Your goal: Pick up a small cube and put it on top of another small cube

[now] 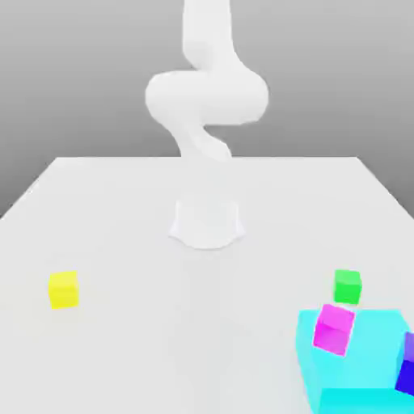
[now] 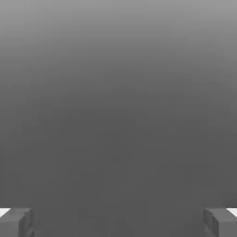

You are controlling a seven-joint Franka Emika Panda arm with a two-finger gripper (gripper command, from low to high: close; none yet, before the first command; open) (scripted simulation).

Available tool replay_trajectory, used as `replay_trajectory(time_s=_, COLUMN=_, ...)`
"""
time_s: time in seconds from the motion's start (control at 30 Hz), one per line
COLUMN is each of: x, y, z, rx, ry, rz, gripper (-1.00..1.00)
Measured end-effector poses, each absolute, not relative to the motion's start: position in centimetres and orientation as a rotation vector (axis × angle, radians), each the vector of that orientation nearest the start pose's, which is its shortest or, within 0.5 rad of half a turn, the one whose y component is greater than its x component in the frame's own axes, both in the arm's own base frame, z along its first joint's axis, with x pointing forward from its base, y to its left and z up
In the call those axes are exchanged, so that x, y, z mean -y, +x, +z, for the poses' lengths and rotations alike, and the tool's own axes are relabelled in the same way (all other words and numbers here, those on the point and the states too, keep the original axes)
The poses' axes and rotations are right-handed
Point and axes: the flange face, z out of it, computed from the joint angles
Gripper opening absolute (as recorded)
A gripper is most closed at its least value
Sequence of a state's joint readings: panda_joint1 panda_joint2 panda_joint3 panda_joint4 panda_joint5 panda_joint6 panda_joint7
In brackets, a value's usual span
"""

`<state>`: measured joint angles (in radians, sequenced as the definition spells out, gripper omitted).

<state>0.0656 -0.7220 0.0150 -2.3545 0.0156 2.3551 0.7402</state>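
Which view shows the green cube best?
The exterior view: the green cube sits unobstructed on the white table, just behind the magenta cube. The hand view gives grey background between the open pincer fingertips.

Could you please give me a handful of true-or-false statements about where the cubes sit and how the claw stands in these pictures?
1. The green cube lies on the table. True.
2. The yellow cube is stacked on the green cube. False: it sits alone on the table, far off toward the exterior view's left.
3. The magenta cube rests on the cyan block. True.
4. The claw is shut on a cube. False: its fingers stand wide apart with nothing between them.
5. The green cube is next to the cyan block. True.
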Motion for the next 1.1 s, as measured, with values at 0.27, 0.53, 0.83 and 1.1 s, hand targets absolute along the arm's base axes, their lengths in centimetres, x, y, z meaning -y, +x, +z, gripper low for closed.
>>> replay_trajectory(time_s=0.27, x=-16.9, y=40.6, z=46.4, rx=-0.254, ry=-2.876, rz=-0.572, gripper=0.00)
replay_trajectory(time_s=0.53, x=-26.1, y=31.8, z=28.3, rx=0.441, ry=-3.018, rz=-0.221, gripper=0.00)
replay_trajectory(time_s=0.83, x=-27.7, y=23.3, z=15.6, rx=0.893, ry=-3.011, rz=-0.001, gripper=0.00)
replay_trajectory(time_s=1.1, x=-27.6, y=23.2, z=12.9, rx=0.894, ry=-3.011, rz=0.002, gripper=-1.00)
